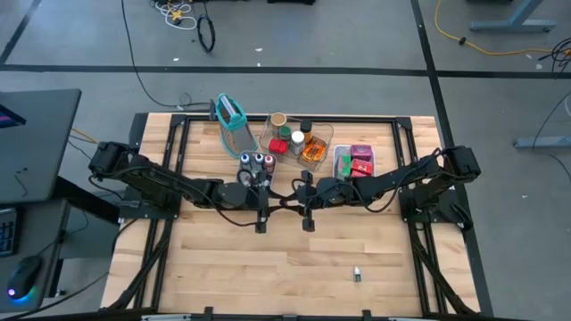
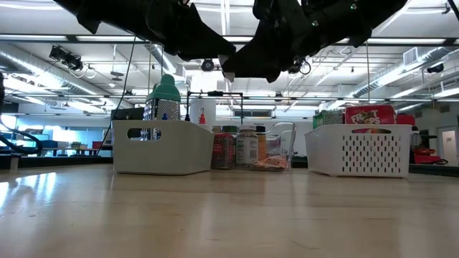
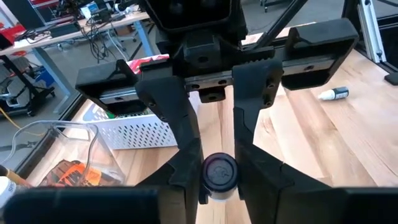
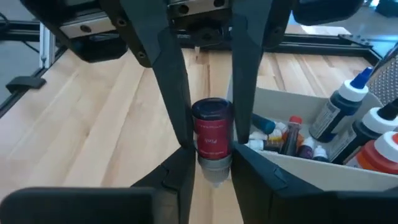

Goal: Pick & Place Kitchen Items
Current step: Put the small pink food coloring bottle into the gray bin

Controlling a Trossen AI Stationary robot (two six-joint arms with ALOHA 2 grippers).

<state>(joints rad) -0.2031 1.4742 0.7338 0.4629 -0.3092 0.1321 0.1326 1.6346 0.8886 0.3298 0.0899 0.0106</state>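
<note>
Wooden table (image 1: 294, 259), trays along its far edge. Both grippers meet above mid-table on one small red-labelled vial (image 4: 212, 142): left gripper (image 4: 211, 134) and right gripper (image 3: 219, 171) each pinch it, evidently a handover.

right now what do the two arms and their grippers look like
Both arms are dark, near black, built from slim jointed links with black cables along them. The left gripper and right gripper look alike: each has a blocky body carrying two long, flat, tapering black fingers on a crossbar studded with small screws. No markings are readable.
</note>
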